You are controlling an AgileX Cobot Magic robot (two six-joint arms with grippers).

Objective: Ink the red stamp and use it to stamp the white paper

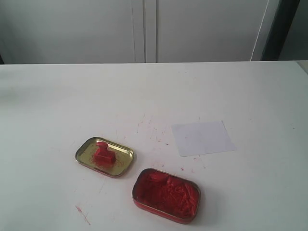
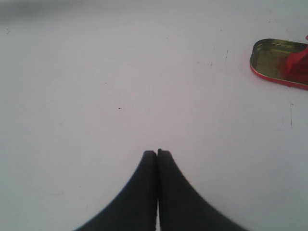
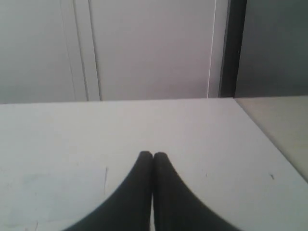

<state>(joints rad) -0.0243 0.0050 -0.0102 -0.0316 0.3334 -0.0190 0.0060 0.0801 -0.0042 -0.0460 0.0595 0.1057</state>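
Observation:
The red stamp (image 1: 103,153) stands inside the gold-coloured tin (image 1: 124,163) left of the table's middle. In the left wrist view the same tin (image 2: 269,55) shows at the picture's edge with the red stamp (image 2: 298,62) partly cut off. The white paper (image 1: 202,137) lies flat to the right of the tins, plain, and its edge shows in the right wrist view as a pale sheet (image 3: 53,192). My left gripper (image 2: 157,152) is shut over bare table with nothing held. My right gripper (image 3: 153,154) is shut and empty too. Neither gripper appears in the exterior view.
A rounded-rectangle tin of lumpy red paste (image 1: 166,195) sits near the front edge, just right of the gold tin. Red flecks mark the white tabletop (image 1: 154,96). Grey cabinet doors (image 1: 144,29) stand behind the table, and the table's right edge (image 3: 269,139) shows close by.

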